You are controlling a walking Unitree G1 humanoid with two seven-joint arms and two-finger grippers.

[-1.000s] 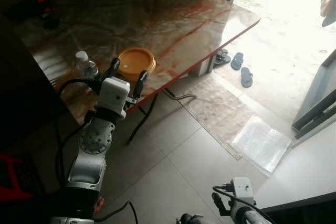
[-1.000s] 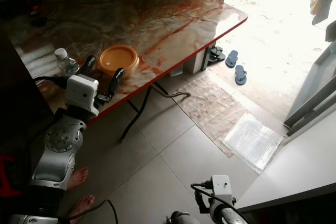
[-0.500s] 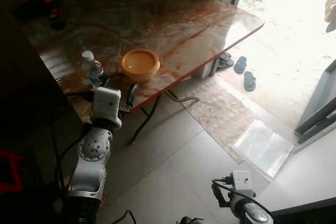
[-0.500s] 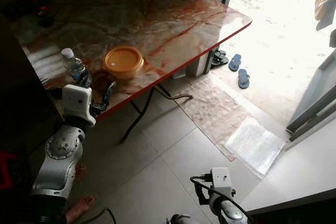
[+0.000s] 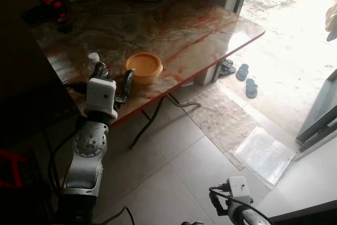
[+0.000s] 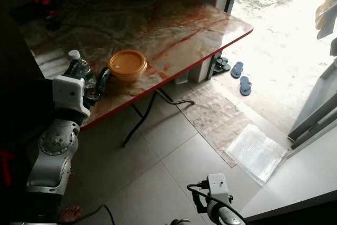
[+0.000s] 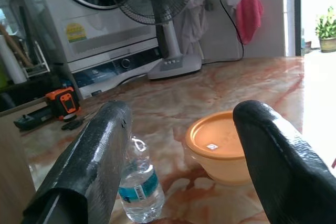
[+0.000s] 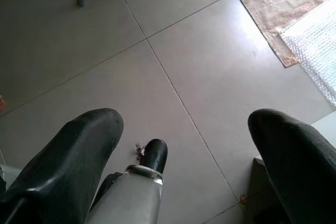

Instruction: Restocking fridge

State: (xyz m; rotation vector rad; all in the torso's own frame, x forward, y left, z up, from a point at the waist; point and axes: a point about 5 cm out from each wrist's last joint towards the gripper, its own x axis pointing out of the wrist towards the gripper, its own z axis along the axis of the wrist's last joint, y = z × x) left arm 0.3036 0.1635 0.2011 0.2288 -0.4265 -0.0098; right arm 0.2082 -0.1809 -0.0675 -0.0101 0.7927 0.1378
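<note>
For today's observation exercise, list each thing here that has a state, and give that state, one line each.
Water bottle: upright on the table, cap on, not held.
Orange tub: lid on, beside the bottle.
Left tool: open, at the table edge facing bottle and tub.
Right tool: open, low over the floor.

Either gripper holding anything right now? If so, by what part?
Nothing held. Left gripper is open at the table edge, near the water bottle and orange container. Right gripper is open over the floor.

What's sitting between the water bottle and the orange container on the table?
Nothing: in the left wrist view, bare marble tabletop separates the water bottle and the orange container; the open left gripper straddles it.
</note>
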